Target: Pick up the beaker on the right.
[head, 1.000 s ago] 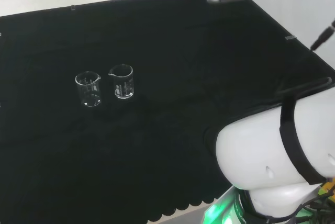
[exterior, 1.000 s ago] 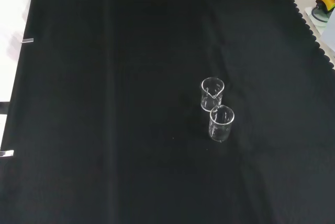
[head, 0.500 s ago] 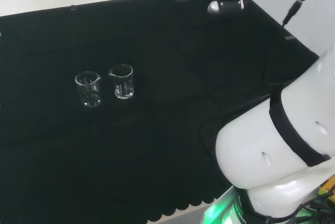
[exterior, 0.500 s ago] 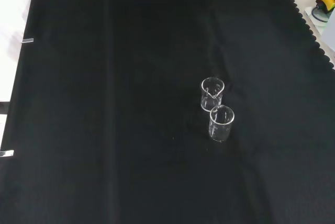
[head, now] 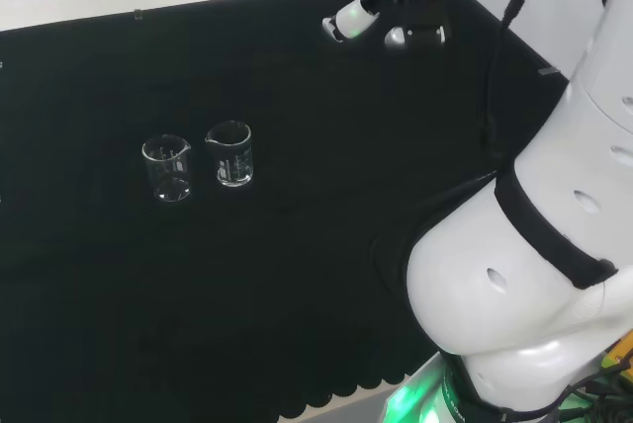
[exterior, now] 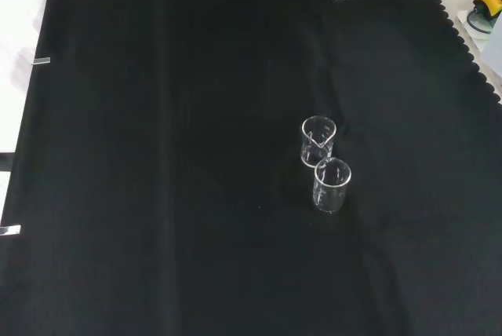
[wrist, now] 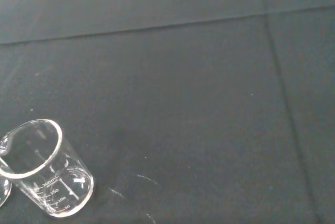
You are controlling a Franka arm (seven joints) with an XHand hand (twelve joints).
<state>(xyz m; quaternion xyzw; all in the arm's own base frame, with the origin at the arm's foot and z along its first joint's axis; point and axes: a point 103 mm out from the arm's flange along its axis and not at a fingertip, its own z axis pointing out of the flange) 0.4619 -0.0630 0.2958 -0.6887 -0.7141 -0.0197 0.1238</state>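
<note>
place: a robotics lab bench set up for glassware handling.
surface: a black cloth (exterior: 157, 195) with a scalloped edge is spread over the bench and held down by small clips.
ware: two clear graduated glass beakers (head: 229, 154) are stood side by side on the cloth.
machine: a white robot arm (head: 524, 285) with trailing cables is mounted at the bench.

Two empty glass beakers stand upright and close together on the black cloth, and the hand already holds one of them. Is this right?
Not quite. In the head view the hand is far from both beakers and holds neither; the rest is right.
</note>
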